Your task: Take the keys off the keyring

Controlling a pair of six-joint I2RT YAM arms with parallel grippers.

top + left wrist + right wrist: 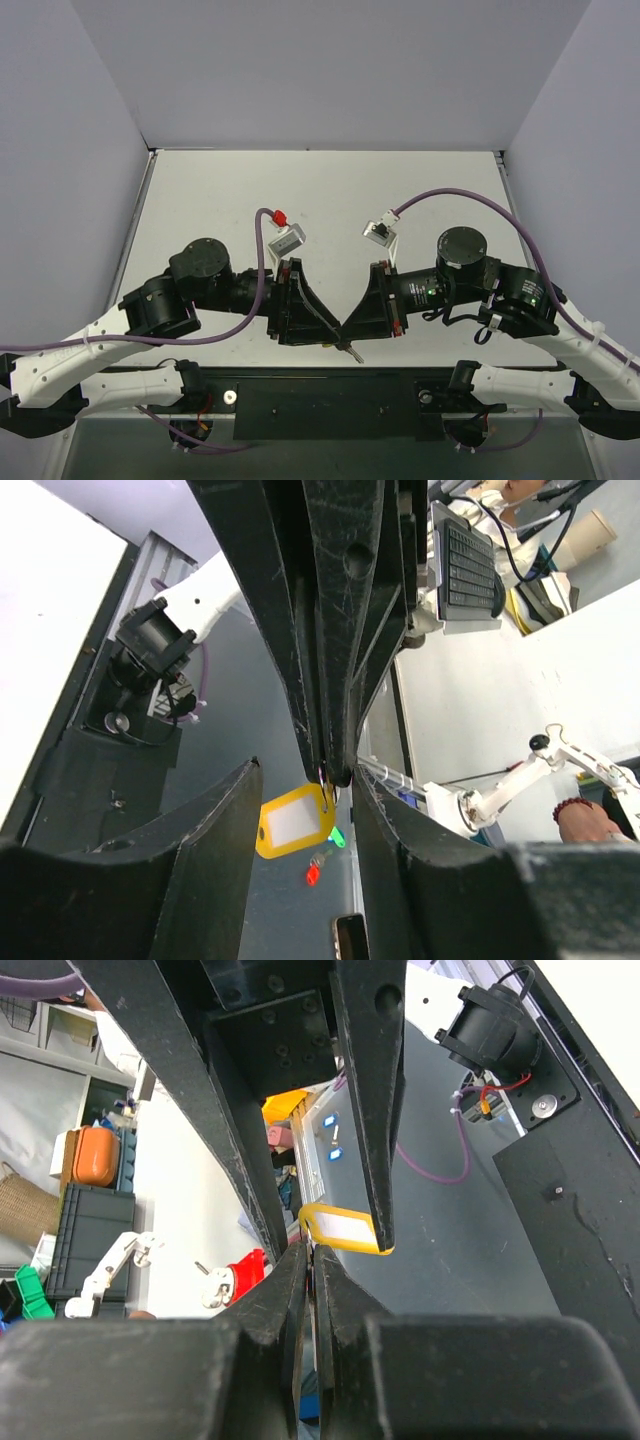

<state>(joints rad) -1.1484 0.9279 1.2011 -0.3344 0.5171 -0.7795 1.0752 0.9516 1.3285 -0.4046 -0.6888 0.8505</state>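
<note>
Beyond the fingers lies clutter off the table: a keyboard (468, 565) past the left gripper's (307, 770) far finger, dark crates (85, 1230) off to one side of the right gripper (310, 1250), and the black base plate (90, 770) below both.

The right gripper's fingers are pressed together with no gap. They reach straight into the space between the left gripper's fingers (200, 880) and fill the middle of it. Those left fingers stand partly apart, one on each side.

The keyring (293, 822) hangs just past the right fingertips, pinched at its holed end. Whether the left fingers touch it cannot be told. Its long axis runs crosswise between the two left fingers, slightly tilted, with its pale face toward the left wrist camera and its free end towards one left finger.

From above, a small grey sliver, seemingly the key (353, 351), pokes out just under the meeting fingertips and points away from them toward the base. The wrist views do not show it clearly.
</note>
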